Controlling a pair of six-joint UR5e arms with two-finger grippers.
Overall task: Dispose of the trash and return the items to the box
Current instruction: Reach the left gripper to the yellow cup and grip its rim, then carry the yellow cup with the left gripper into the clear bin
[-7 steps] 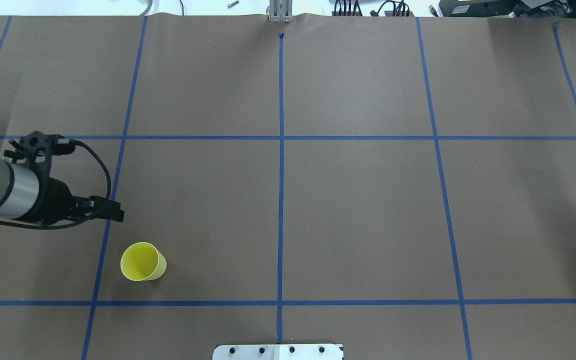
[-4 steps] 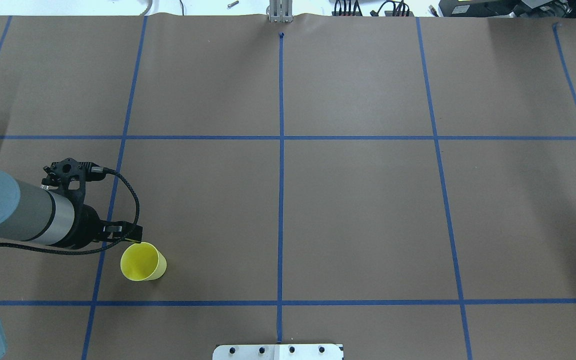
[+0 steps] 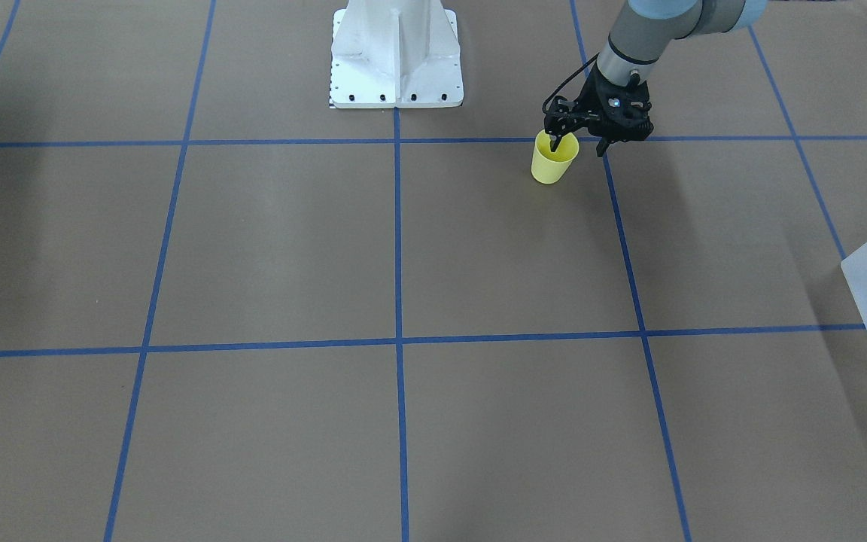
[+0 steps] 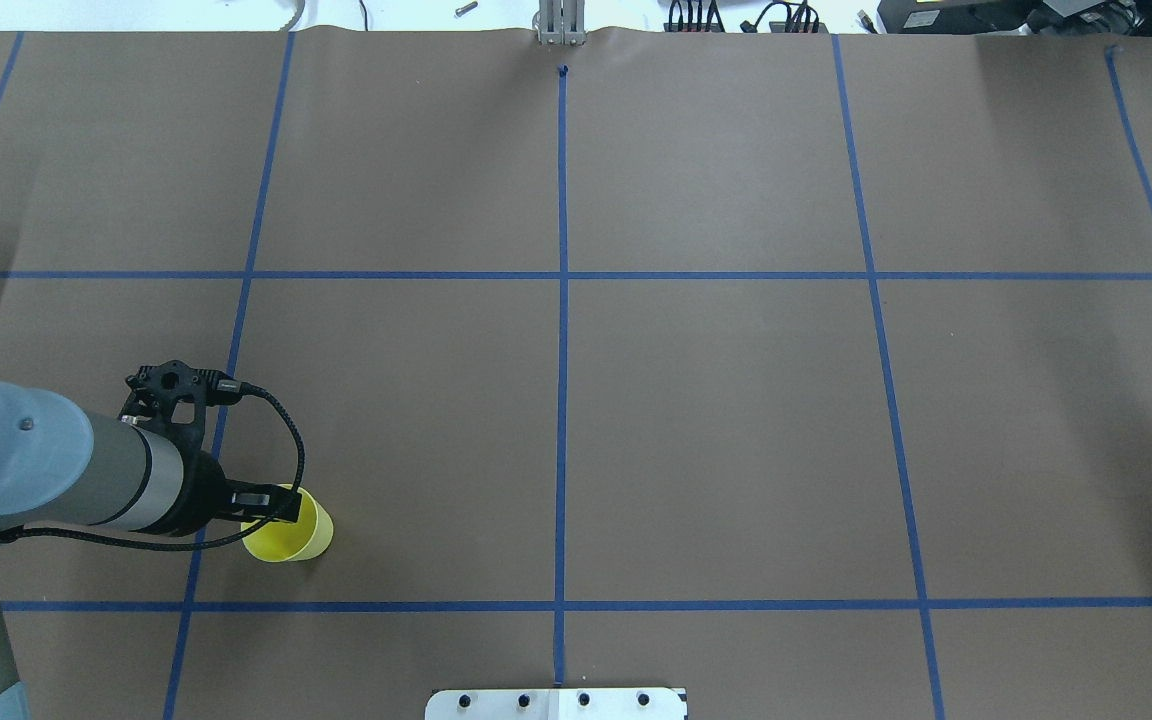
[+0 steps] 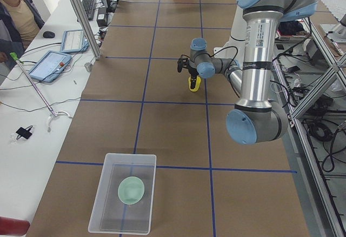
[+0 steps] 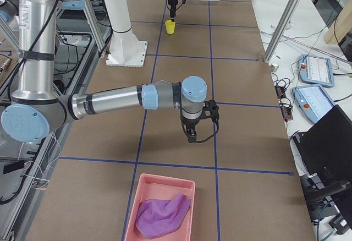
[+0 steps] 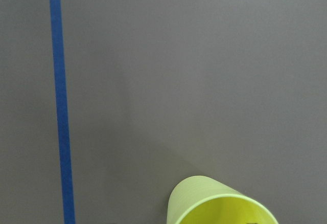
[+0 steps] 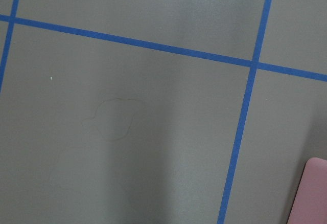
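The yellow cup point(image 4: 302, 537) stands upright on the brown table near the robot's left side; it also shows in the front view point(image 3: 552, 164) and the left wrist view point(image 7: 220, 207). My left gripper point(image 3: 576, 146) is open and lowered over the cup's rim, with one finger inside the cup and the other outside it. The mint-green bowl point(image 5: 131, 189) lies inside the translucent box point(image 5: 108, 178) at the table's left end. My right gripper point(image 6: 191, 136) hangs over bare table and shows only in the exterior right view, so I cannot tell whether it is open or shut.
A pink tray point(image 6: 144, 185) holding a purple cloth point(image 6: 162, 213) sits at the table's right end, near the right arm. The white robot base point(image 3: 396, 56) stands at the table's middle edge. Blue tape lines grid the brown surface.
My left arm has moved towards the robot's side of the table and down to the yellow cup. The gripper now straddles the cup's rim. The cup has not moved.
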